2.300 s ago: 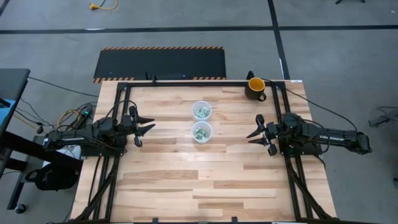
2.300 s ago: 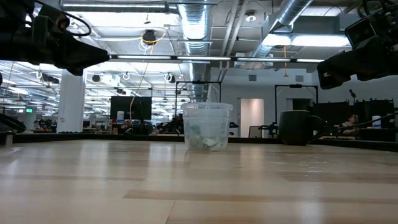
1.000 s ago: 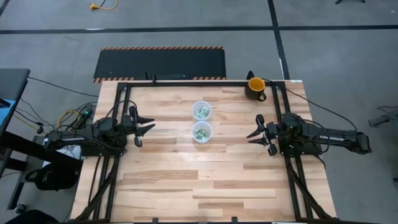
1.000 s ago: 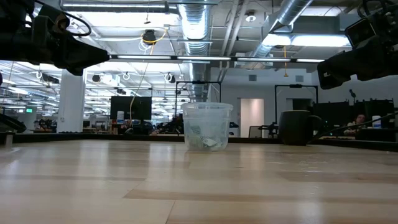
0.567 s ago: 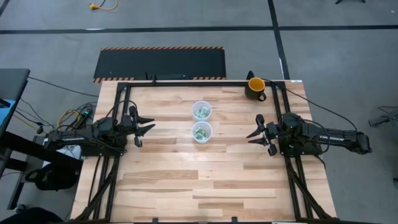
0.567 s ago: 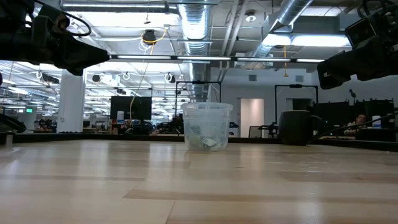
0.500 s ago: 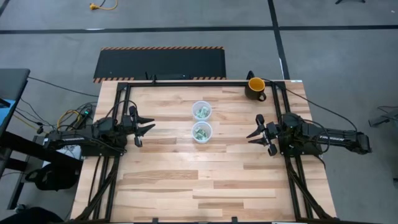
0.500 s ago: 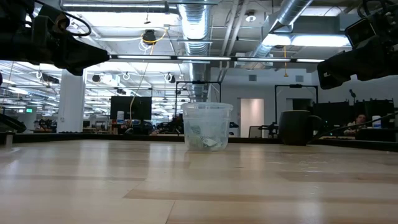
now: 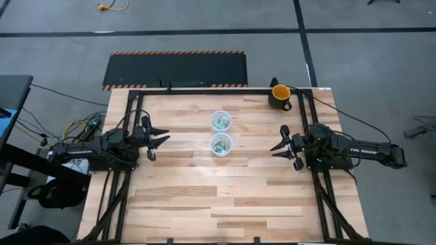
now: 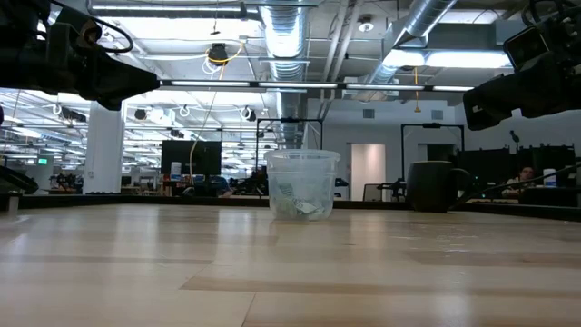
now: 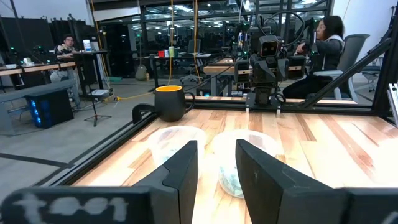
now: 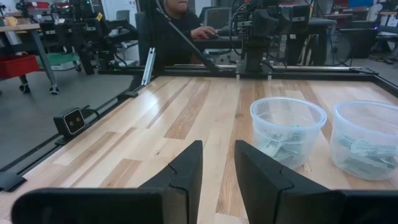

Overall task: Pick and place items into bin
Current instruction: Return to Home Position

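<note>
Two clear plastic cups stand upright on their bases mid-table, one [image 9: 221, 121] nearer the far edge, one [image 9: 221, 144] just in front of it. Each holds crumpled green-and-white packets [image 12: 281, 144] [image 12: 362, 154] at the bottom. In the low view the near cup [image 10: 302, 184] hides the other. My left gripper [image 9: 165, 135] hovers open to the left of the cups, pointing at them [image 11: 216, 168]. My right gripper [image 9: 274, 151] hovers open to their right, also facing them [image 12: 217, 165]. No loose packet shows on the table.
A dark mug with yellow inside [image 9: 279, 96] stands at the table's far right corner [image 10: 434, 186]. A black frame rail [image 9: 204, 89] runs along the far edge and both sides. Bare wood [image 9: 218, 197] spreads toward the near edge. People sit in the room beyond.
</note>
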